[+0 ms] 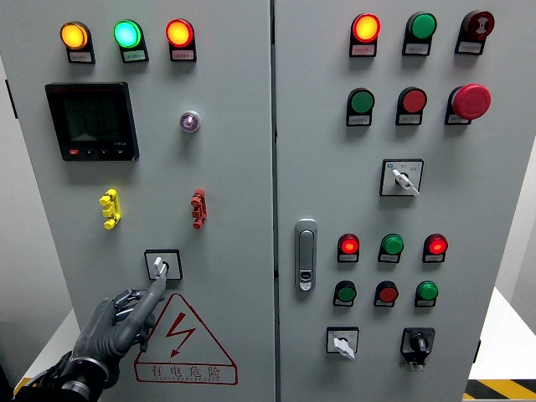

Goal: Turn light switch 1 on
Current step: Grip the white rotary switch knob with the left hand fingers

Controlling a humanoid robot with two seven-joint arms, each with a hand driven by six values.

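On the left door of a grey control cabinet [226, 167], the rotary light switch [162, 265] is mounted low, just above a red-bordered triangular warning label [186, 342] and below a yellow clip [110, 208] and a red clip [198, 208]. The left robot hand [117, 327] is raised from the lower left with its index finger [154, 295] extended so that the tip is touching the switch's white knob, while the other fingers are curled in and nothing is grasped. A black digital meter [91, 121] and three lit lamps [127, 34] are seen higher on the same door.
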